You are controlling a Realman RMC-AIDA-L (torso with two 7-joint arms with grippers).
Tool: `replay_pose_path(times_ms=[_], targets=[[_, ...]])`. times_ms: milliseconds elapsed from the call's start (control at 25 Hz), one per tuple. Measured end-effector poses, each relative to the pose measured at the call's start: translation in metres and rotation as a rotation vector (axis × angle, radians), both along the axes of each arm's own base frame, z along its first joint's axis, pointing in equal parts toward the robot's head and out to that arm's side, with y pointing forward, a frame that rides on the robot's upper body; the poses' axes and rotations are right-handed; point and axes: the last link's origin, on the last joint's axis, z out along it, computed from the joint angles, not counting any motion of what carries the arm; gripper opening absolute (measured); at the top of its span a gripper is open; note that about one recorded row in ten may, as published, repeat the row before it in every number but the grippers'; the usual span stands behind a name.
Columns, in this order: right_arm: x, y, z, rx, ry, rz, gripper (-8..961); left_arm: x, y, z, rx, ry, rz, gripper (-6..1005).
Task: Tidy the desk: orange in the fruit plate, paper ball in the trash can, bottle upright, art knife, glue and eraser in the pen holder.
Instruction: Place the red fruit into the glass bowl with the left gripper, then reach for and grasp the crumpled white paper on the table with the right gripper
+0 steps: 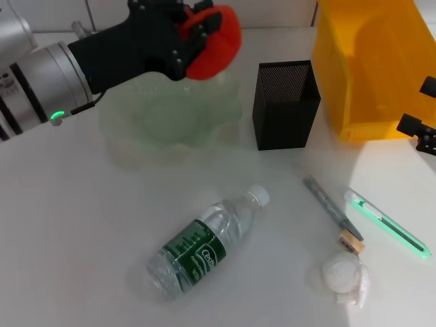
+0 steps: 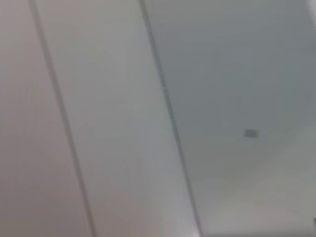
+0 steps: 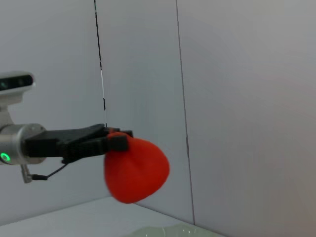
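My left gripper [image 1: 196, 35] is shut on the red-orange orange [image 1: 216, 42] and holds it in the air over the far rim of the pale-green fruit plate [image 1: 136, 136]. The right wrist view shows that same gripper [image 3: 116, 143] with the orange [image 3: 137, 170] hanging above the plate's rim [image 3: 168, 231]. The bottle [image 1: 204, 245] lies on its side near the front. The paper ball [image 1: 344, 276], the eraser [image 1: 352, 242], a grey glue stick [image 1: 330, 204] and the green art knife [image 1: 388, 225] lie at the front right. The black mesh pen holder [image 1: 286, 102] stands beside the yellow trash can [image 1: 375, 61].
My right gripper [image 1: 421, 129] sits at the right edge, just in front of the trash can. The left wrist view shows only wall panels. White tabletop lies open at the front left.
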Motion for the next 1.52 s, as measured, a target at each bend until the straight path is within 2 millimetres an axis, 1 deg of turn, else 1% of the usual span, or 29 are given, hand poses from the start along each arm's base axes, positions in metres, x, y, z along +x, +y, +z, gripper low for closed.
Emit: replay_pose_path(times_ms=[40, 80, 200, 320, 440, 480, 520, 560, 640, 800, 960, 1000, 1040, 1080, 1200, 1240, 1280, 1400, 1440, 1480, 1520], targets=[[0.0, -0.001, -0.001, -0.003, 0.007, -0.003, 777, -0.011, 0.017, -0.004, 0.05, 0.008, 0.101, 145], [0.0, -0.001, -0.001, -0.003, 0.007, -0.003, 777, -0.011, 0.017, -0.004, 0.05, 0.008, 0.101, 151], [0.0, -0.005, -0.002, -0.007, 0.023, -0.003, 775, -0.024, 0.032, -0.013, 0.076, 0.024, 0.191, 169], [-0.002, -0.011, -0.003, -0.013, 0.043, 0.01, 774, -0.037, 0.041, -0.021, 0.098, 0.052, 0.246, 187], [-0.002, -0.015, -0.001, -0.011, 0.062, 0.012, 773, -0.048, 0.04, -0.026, 0.129, 0.07, 0.261, 206], [-0.002, -0.015, -0.001, -0.011, 0.062, 0.012, 773, -0.048, 0.04, -0.026, 0.129, 0.07, 0.261, 212], [-0.002, -0.017, 0.0, -0.007, 0.071, 0.016, 773, -0.058, 0.039, -0.027, 0.16, 0.039, 0.294, 218], [-0.002, -0.017, 0.0, -0.007, 0.071, 0.016, 772, -0.058, 0.039, -0.027, 0.16, 0.039, 0.294, 224], [-0.001, -0.019, 0.002, -0.01, 0.079, 0.009, 771, -0.066, 0.037, -0.028, 0.183, 0.026, 0.318, 236], [0.001, -0.018, 0.003, -0.017, 0.088, -0.017, 770, -0.068, 0.036, -0.03, 0.183, 0.034, 0.319, 260], [0.004, -0.019, 0.009, -0.031, 0.099, -0.044, 769, -0.069, 0.032, -0.032, 0.167, 0.028, 0.317, 447], [0.004, -0.019, 0.012, -0.039, 0.099, -0.05, 768, -0.065, 0.026, -0.033, 0.119, -0.02, 0.308, 494], [0.001, -0.018, 0.022, -0.068, 0.093, -0.066, 768, -0.061, 0.019, -0.034, 0.071, -0.054, 0.276, 529], [0.001, -0.018, 0.022, -0.068, 0.093, -0.066, 767, -0.061, 0.019, -0.034, 0.071, -0.054, 0.276, 563], [-0.008, -0.019, 0.041, -0.145, 0.024, -0.09, 766, -0.055, -0.001, -0.037, -0.044, -0.071, 0.181, 667], [-0.019, -0.019, 0.053, -0.25, -0.11, -0.117, 766, -0.054, -0.016, -0.041, -0.153, -0.048, 0.118, 702], [-0.019, -0.019, 0.053, -0.25, -0.11, -0.117, 766, -0.054, -0.016, -0.041, -0.153, -0.048, 0.118, 734], [-0.037, -0.016, 0.065, -0.427, -0.34, -0.197, 764, -0.056, -0.039, -0.044, -0.321, -0.02, 0.061, 832], [-0.055, -0.011, 0.07, -0.522, -0.475, -0.242, 764, -0.06, -0.049, -0.044, -0.377, -0.012, 0.052, 864], [-0.055, -0.011, 0.07, -0.522, -0.475, -0.242, 764, -0.06, -0.049, -0.044, -0.377, -0.012, 0.052, 864], [-0.071, -0.006, 0.066, -0.599, -0.59, -0.263, 763, -0.064, -0.054, -0.044, -0.402, -0.004, 0.052, 864]])
